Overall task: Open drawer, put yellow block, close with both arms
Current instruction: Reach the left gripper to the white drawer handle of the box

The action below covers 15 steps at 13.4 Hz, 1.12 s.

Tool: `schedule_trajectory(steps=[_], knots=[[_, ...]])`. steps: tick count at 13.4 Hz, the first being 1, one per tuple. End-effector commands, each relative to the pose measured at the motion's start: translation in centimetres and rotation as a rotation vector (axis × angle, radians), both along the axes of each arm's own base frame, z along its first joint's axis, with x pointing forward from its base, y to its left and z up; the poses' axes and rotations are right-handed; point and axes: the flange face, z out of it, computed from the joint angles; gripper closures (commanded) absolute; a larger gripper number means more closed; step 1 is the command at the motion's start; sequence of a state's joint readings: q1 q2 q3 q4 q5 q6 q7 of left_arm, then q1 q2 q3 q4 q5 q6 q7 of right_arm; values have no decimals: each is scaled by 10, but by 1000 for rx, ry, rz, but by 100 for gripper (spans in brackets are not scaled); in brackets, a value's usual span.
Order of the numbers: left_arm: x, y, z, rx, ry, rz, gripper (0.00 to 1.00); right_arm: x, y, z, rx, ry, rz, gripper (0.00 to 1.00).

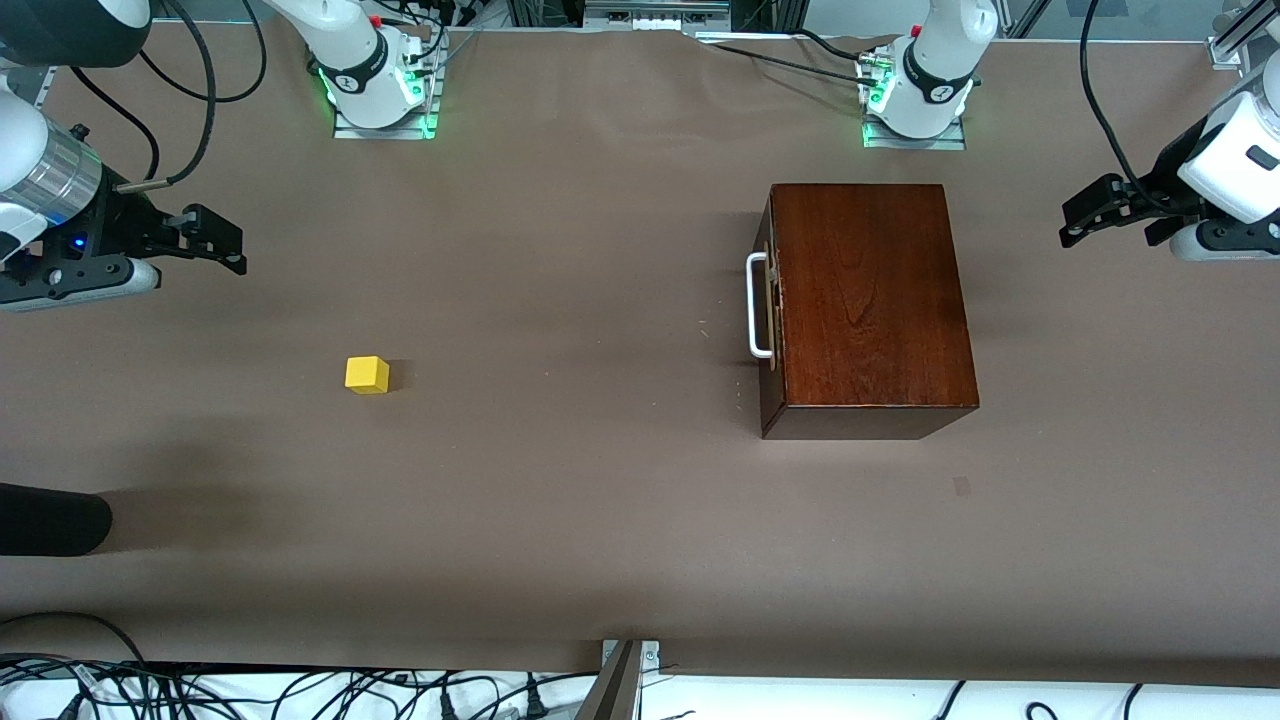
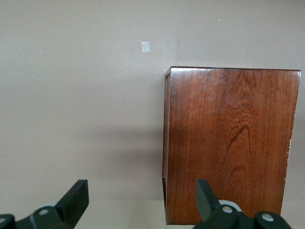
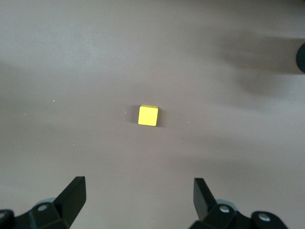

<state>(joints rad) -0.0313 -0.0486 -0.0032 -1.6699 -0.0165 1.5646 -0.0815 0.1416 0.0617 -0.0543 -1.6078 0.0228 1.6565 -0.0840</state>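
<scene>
The drawer (image 1: 772, 300) is shut in its dark wooden box (image 1: 870, 300), its white handle (image 1: 757, 305) facing the right arm's end of the table. The yellow block (image 1: 367, 375) sits alone on the brown tabletop toward that end. My right gripper (image 1: 238, 248) hangs open above the table near the block, holding nothing; the right wrist view shows the block (image 3: 148, 115) ahead of the open gripper (image 3: 139, 183). My left gripper (image 1: 1068, 222) hangs open and holds nothing, at the left arm's end beside the box. In the left wrist view the gripper (image 2: 141, 186) is over the box (image 2: 228, 143) edge.
A black rounded object (image 1: 50, 520) juts in at the right arm's end, nearer the front camera than the block. A small pale patch (image 1: 961, 486) marks the table near the box. The two arm bases (image 1: 380, 80) (image 1: 915, 90) stand along the table's top edge.
</scene>
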Motion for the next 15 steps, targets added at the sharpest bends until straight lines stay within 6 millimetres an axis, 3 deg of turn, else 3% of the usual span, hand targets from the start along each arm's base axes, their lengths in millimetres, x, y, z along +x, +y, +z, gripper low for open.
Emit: schedule_trajectory(steps=[1,6,8,9,11,15], knots=[[4,-1,6,19,5,-23,0,3,-3,6,-4,-4,-8,0],[3,-1,6,18,13,-19,0,3,-3,6,-4,-4,-8,0],[-6,-1,-2,20,97,-21,0,3,-2,6,-4,-4,-7,0],[-15,-11,-7,20,167,-38,0,3,-3,5,-4,-4,-8,0],[-27,-49,-19,28,262,-106,0,3,-3,5,-6,-4,-8,0],[-29,-171,-58,63,285,-202,0,5,-3,6,-45,-26,5,0]])
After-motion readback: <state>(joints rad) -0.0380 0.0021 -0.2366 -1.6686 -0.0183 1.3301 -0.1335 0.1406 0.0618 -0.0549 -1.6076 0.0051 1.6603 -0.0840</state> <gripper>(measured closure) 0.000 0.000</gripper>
